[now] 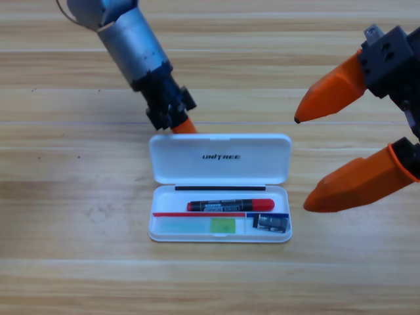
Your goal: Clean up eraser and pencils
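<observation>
The white case (283,216) lies open at the table's middle, its lid (220,159) folded back and tilted up. The pencil (230,205), red at both ends with a black middle, lies lengthwise in the case's upper compartment. Below it, in the lower left compartment, lies a pale green eraser (222,226) with a yellow-green end. My left gripper (184,126) points down just behind the lid's upper left edge, only an orange tip showing. My right gripper (303,164) hangs open and large at the right, beside the case, holding nothing.
A small dark grey object (272,224), like a sharpener, sits in the case's lower right compartment. The wooden table (79,262) stretches out on all sides of the case.
</observation>
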`<state>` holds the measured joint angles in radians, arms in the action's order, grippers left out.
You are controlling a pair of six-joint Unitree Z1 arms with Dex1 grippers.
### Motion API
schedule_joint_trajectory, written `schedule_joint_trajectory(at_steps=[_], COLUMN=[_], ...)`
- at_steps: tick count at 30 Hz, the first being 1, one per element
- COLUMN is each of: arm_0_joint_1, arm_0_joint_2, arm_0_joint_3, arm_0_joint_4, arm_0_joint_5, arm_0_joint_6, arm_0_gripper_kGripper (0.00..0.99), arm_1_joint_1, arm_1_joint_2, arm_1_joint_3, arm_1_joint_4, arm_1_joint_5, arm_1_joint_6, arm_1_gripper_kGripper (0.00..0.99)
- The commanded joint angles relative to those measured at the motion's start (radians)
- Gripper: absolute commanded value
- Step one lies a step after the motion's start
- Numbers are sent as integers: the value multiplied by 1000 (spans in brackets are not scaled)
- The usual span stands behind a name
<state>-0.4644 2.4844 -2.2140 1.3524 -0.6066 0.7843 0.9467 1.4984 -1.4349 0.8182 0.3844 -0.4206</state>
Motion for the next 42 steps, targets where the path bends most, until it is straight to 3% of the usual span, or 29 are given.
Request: schedule_joint_trajectory(at_steps=[1, 17, 42], arm_0_joint_1=[18, -34, -146], arm_0_joint_2=[-35, -194, -272], arm_0_joint_3=[117, 332, 703], arm_0_joint_4=[-4, -130, -480], arm_0_joint_5=[-30, -33, 159], arm_0_joint_6=[41, 21, -34], arm_0_gripper_kGripper=[0, 0, 0], arm_1_joint_1=[-12, -12, -12], arm_1_joint_2=[-37, -27, -14], arm_1_joint_3=[36, 33, 30], arm_1_joint_4=[-13, -13, -13], arm_1_joint_5=[14, 14, 18], arm_1_joint_6=[10, 11, 14], arm_1_gripper_kGripper=[983, 983, 983])
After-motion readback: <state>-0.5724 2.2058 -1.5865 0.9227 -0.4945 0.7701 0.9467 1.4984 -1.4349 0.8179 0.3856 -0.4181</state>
